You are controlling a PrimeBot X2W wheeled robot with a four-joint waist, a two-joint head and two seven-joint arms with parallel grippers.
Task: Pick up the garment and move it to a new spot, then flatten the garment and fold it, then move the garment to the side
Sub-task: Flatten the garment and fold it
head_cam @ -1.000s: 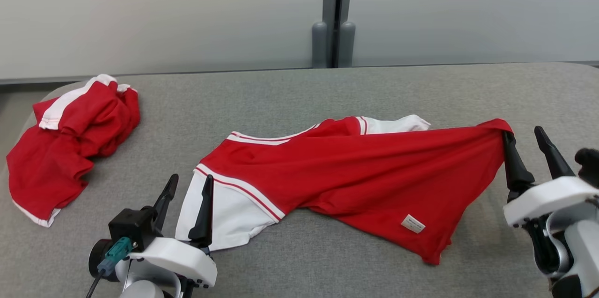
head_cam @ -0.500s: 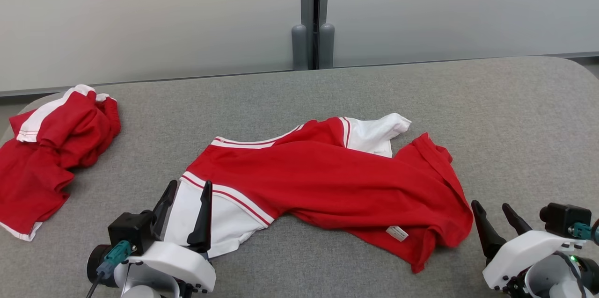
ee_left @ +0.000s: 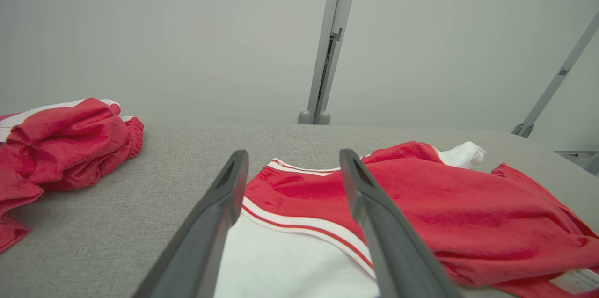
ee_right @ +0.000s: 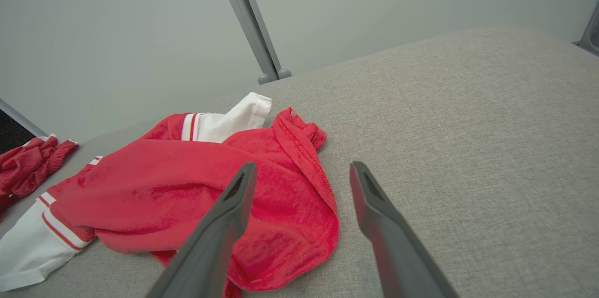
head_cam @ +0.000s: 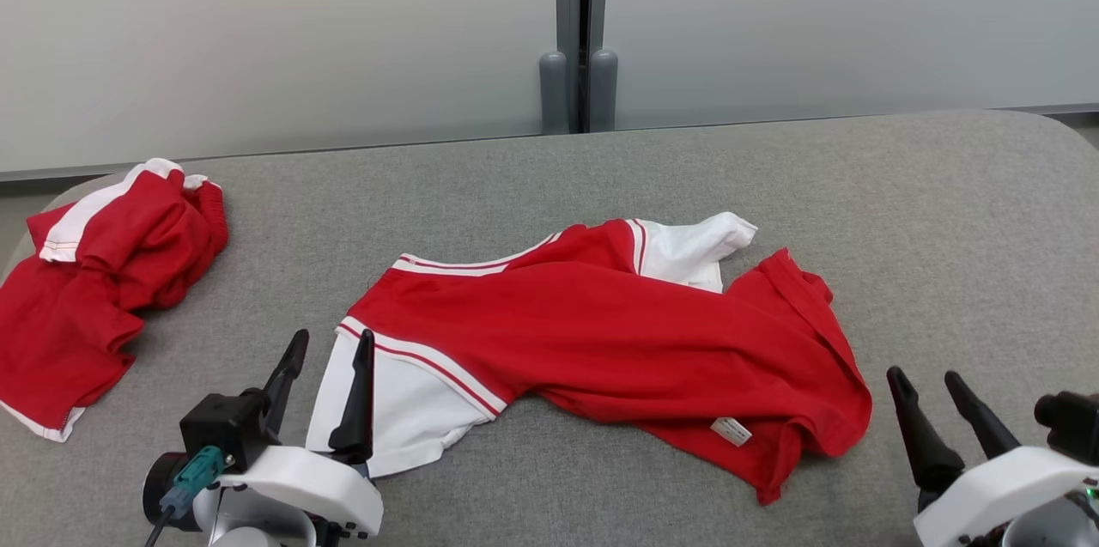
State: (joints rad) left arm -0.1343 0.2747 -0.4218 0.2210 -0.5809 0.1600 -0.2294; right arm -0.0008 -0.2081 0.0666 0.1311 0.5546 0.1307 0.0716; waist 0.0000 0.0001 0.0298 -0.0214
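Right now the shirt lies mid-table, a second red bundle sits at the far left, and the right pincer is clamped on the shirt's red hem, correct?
No. The right pincer is open and holds nothing: the head view shows it beside the shirt, clear of its red hem. The rest stands: shirt in the middle of the table, second red bundle at the far left.

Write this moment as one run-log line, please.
garment: rumpled on table, unheld | left gripper: open, at white sleeve | right gripper: open, clear of cloth | second garment: bunched far left
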